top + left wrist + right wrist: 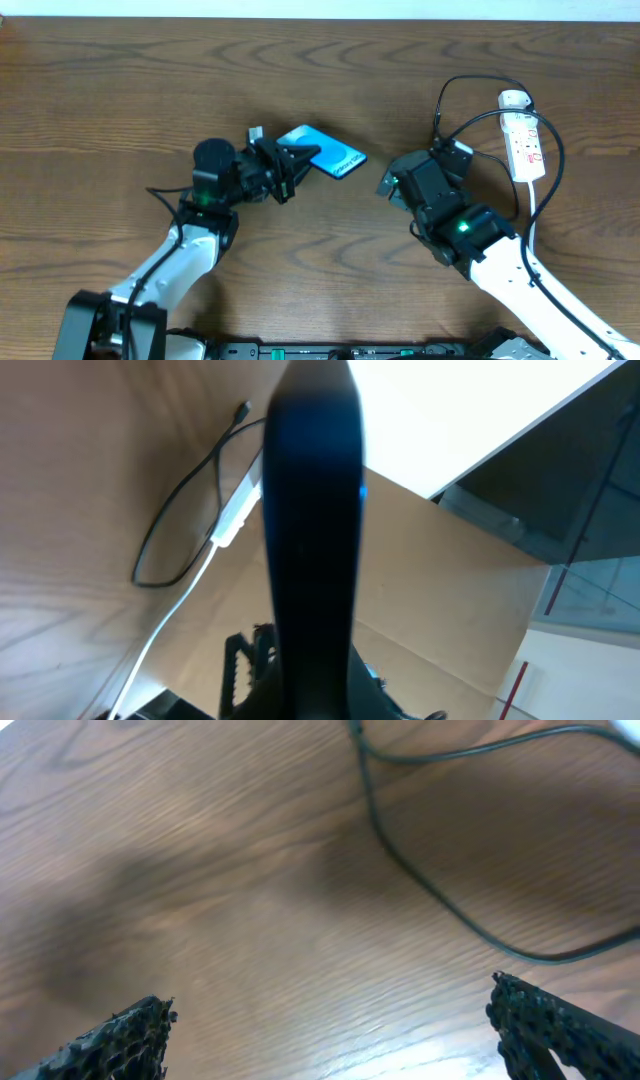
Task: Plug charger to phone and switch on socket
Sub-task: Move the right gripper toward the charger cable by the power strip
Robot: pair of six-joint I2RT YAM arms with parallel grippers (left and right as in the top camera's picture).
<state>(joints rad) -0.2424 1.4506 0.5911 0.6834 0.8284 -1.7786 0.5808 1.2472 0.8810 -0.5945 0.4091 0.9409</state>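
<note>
My left gripper (297,160) is shut on the phone (328,150), holding its blue screen tilted above the table left of centre. In the left wrist view the phone (310,510) stands edge-on as a dark bar between the fingers (240,670). The charger (465,80), a thin black cable, loops on the table at the right; its connector tip (243,408) lies free on the wood. The white socket (526,145) lies at the far right. My right gripper (422,165) hangs open over bare wood beside the cable (400,850), fingertips (130,1040) wide apart and holding nothing.
A white cord (533,215) runs from the socket toward the front right, under my right arm. In the left wrist view the socket (238,515) and its cord (165,635) lie beyond the phone. The table's far edge (320,20) runs along the top.
</note>
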